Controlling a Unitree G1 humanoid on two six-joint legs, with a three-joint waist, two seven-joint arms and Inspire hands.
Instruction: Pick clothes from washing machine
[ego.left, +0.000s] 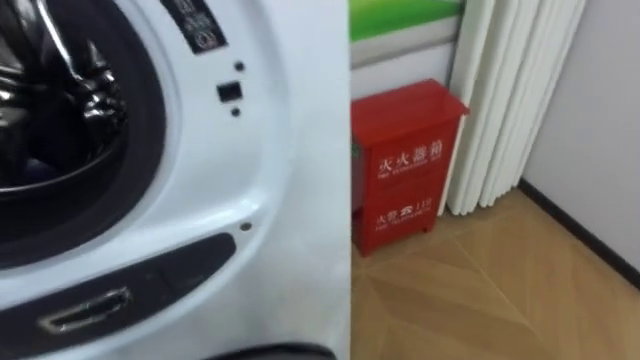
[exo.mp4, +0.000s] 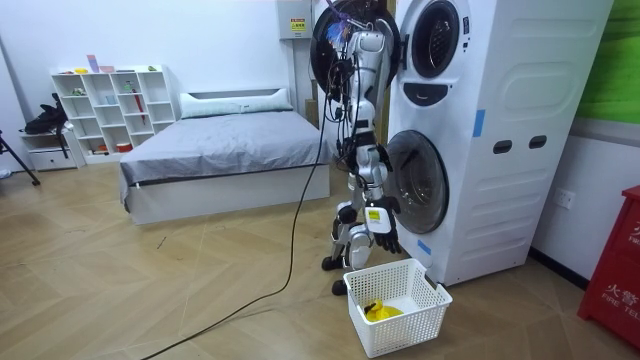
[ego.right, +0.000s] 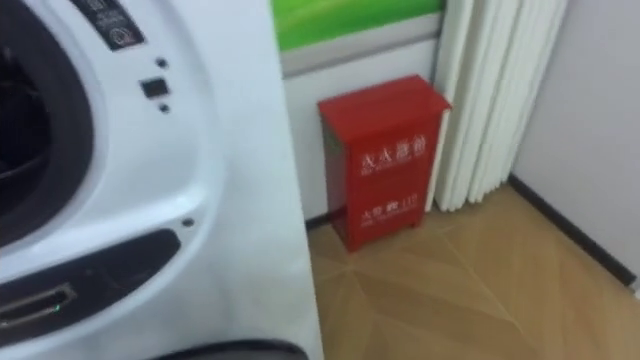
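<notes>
At the upper left of the left eye view, inside the dark drum opening (ego.left: 40, 150) of the white washing machine (ego.left: 260, 200), lie what I take to be the clothes (ego.left: 92, 92). They form a dark, dull heap with no clear long axis. Right of the machine's edge a red cabinet (ego.left: 405, 165) stands against the wall, and further right hangs a pale curtain (ego.left: 500, 100). In the room view the robot stands at centre frame, close up to the stacked machines and facing them, its head about level with the upper drum. Its right hand (exo.mp4: 384, 230), on the side toward the camera, hangs low just above a white basket (exo.mp4: 412, 325) on the floor, in which a yellow item (exo.mp4: 380, 311) lies. That hand is open. By my reading the clothes are in the upper drum, well above that hand and ahead of it. The coming reach would therefore have to go up and forward into the opening.
</notes>
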